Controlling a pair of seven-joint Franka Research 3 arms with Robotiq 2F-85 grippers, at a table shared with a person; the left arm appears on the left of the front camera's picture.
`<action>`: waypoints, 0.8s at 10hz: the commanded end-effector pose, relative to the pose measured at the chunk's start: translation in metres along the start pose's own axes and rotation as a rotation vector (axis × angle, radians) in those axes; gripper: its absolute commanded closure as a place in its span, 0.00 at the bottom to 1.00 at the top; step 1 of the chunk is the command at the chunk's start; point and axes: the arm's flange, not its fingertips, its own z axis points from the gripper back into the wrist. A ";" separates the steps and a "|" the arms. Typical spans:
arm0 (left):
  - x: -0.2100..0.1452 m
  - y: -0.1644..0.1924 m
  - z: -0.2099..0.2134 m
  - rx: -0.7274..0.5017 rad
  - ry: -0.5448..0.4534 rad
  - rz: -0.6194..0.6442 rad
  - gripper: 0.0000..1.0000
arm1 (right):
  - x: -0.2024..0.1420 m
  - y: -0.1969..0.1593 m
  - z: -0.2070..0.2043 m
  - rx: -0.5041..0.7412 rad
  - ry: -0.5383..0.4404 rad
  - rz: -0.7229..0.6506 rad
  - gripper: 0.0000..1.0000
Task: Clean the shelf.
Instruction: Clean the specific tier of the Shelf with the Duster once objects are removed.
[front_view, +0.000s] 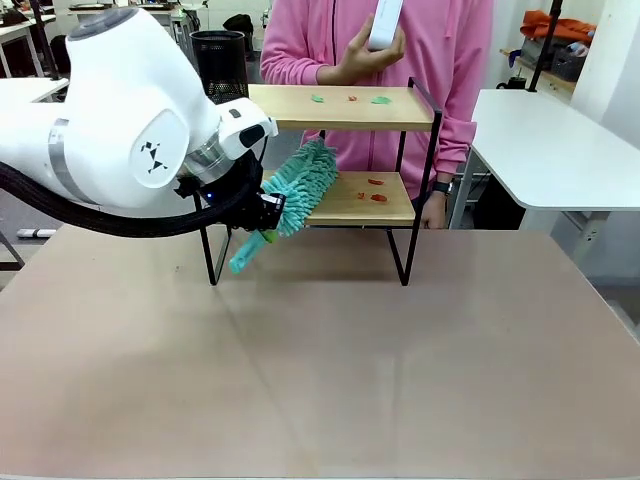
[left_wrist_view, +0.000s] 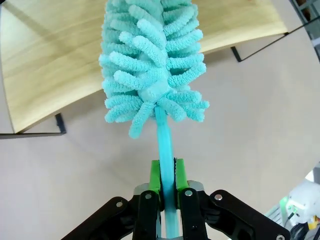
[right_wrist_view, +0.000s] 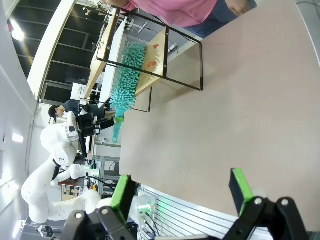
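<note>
Clamped tight on the thin handle of the duster (left_wrist_view: 152, 65), the left gripper (left_wrist_view: 167, 172) is held just in front of the left end of the shelf (front_view: 340, 120), which stands at the far side of the table (front_view: 320, 380) with its long axis running left to right. The duster is slanted up and away from the jaws, its fluffy head reaching over the left part of the lower board (front_view: 345, 210); whether it touches the wood cannot be told. Two red scraps (front_view: 377, 189) lie on that board to the right of the head, so a sweep along the board towards the right is judged to be called for. Green and red scraps (front_view: 350, 98) are left on the upper board. The right gripper (right_wrist_view: 182, 187) is spread wide and empty, well apart from the shelf; the left arm is the nearer.
</note>
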 end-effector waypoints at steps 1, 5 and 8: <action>0.007 -0.020 -0.005 0.007 0.010 -0.014 0.88 | 0.002 0.002 -0.001 0.016 -0.010 0.025 0.00; 0.014 -0.045 -0.011 -0.041 0.032 -0.103 0.88 | 0.002 0.002 -0.001 0.016 -0.010 0.025 0.00; 0.015 -0.048 -0.008 -0.060 0.036 -0.170 0.88 | 0.002 0.002 -0.001 0.016 -0.010 0.025 0.00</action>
